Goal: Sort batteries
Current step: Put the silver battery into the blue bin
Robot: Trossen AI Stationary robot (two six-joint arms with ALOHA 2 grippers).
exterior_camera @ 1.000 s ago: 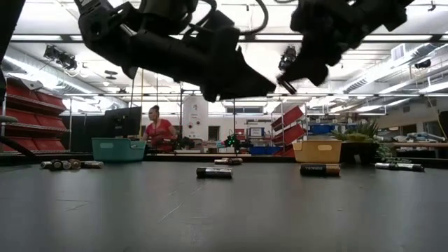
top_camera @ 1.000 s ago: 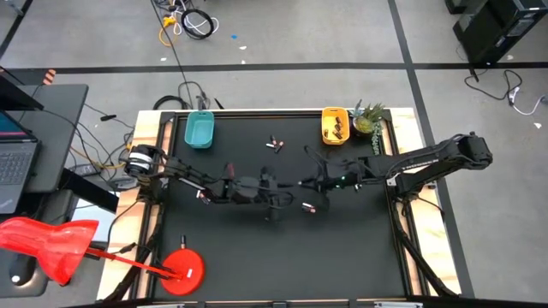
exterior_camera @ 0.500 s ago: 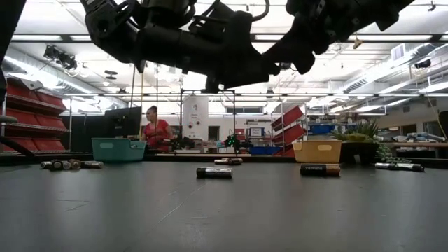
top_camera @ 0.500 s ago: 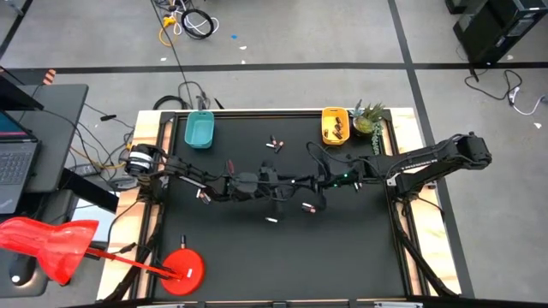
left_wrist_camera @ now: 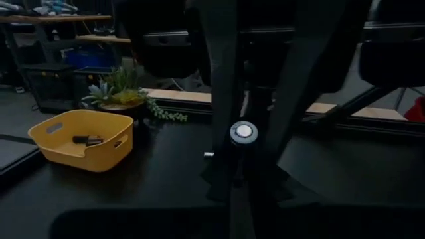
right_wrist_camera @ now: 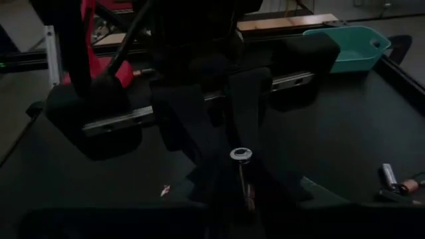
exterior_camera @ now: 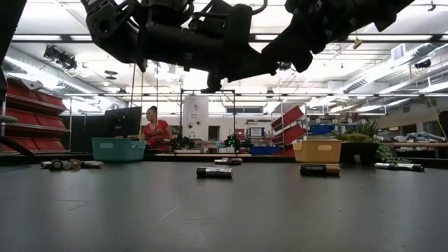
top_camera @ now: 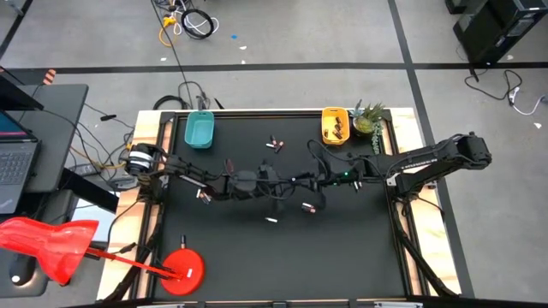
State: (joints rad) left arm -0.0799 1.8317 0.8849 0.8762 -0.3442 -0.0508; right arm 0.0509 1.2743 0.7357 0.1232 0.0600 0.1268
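Handover looks like the step in hand: both pincers meet in the air over the middle of the bench [top_camera: 360,257], the left pincer [top_camera: 276,181] and the right pincer [top_camera: 295,181] nose to nose. Each wrist view shows a battery [left_wrist_camera: 243,132] end-on among dark fingers; which pincer truly clamps it, I cannot tell. Loose batteries [exterior_camera: 213,172] lie on the bench below, more sit in the yellow tray [top_camera: 335,125] at the far right, and the teal tray [top_camera: 199,130] is far left. Best not to release until the receiving fingers are firmly closed, axes kept aligned.
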